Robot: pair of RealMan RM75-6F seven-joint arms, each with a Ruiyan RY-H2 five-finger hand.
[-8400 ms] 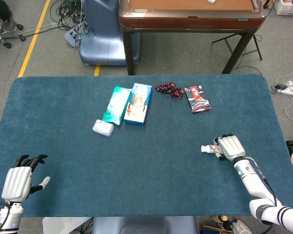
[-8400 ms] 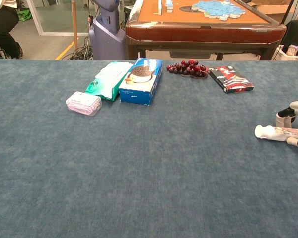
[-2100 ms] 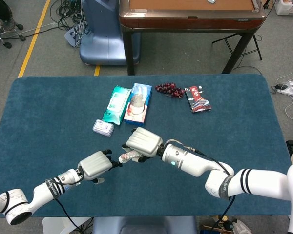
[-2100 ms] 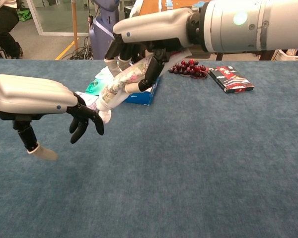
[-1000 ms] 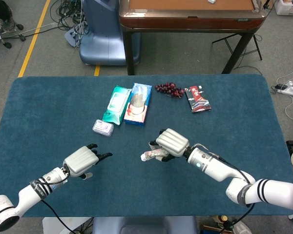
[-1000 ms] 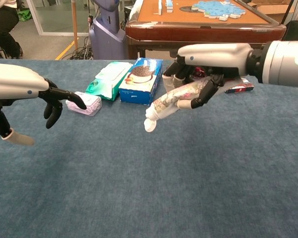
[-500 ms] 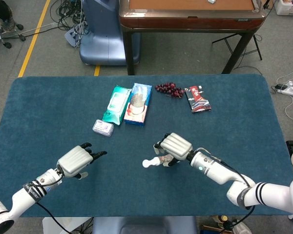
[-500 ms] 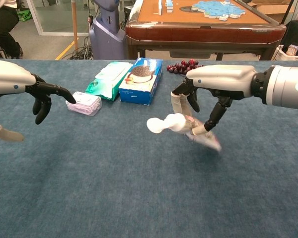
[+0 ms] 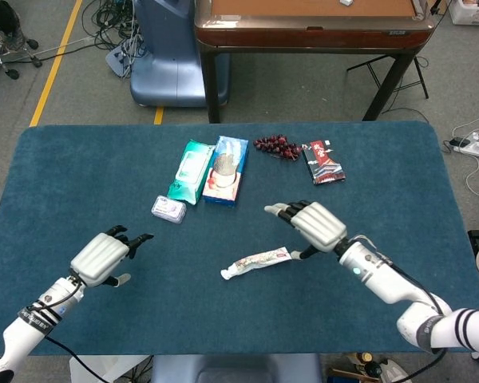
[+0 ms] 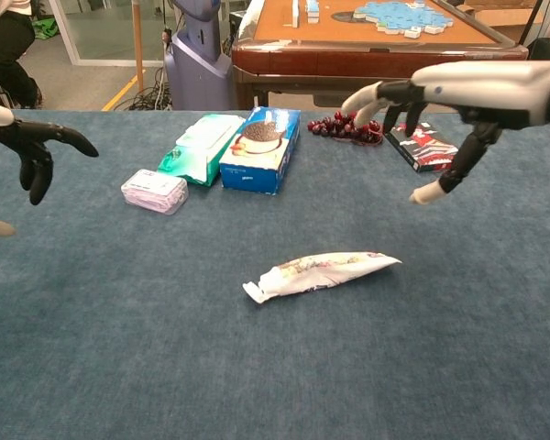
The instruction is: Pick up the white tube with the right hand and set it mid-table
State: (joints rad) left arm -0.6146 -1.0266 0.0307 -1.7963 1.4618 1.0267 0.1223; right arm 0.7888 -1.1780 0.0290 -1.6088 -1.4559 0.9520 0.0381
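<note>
1. Right hand [image 9: 315, 224] is seen spread, nothing held, lifted just beyond the white tube [image 9: 255, 262].
2. White tube is laid flat on the table [image 9: 80, 175], near its middle, apart from both hands.
3. Placement is judged done; only withdrawal of the arm appears left.
4. Left hand [image 9: 102, 257] is spread too, well left of the tube.
5. Bare cloth is seen all round the tube; the blue box [image 9: 226, 170] lies well behind it.

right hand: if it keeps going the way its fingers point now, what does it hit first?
Probably the blue box, though depth is unclear. The right hand is open, its fingers aimed leftward and slightly toward the far edge, passing beyond the white tube.
</note>
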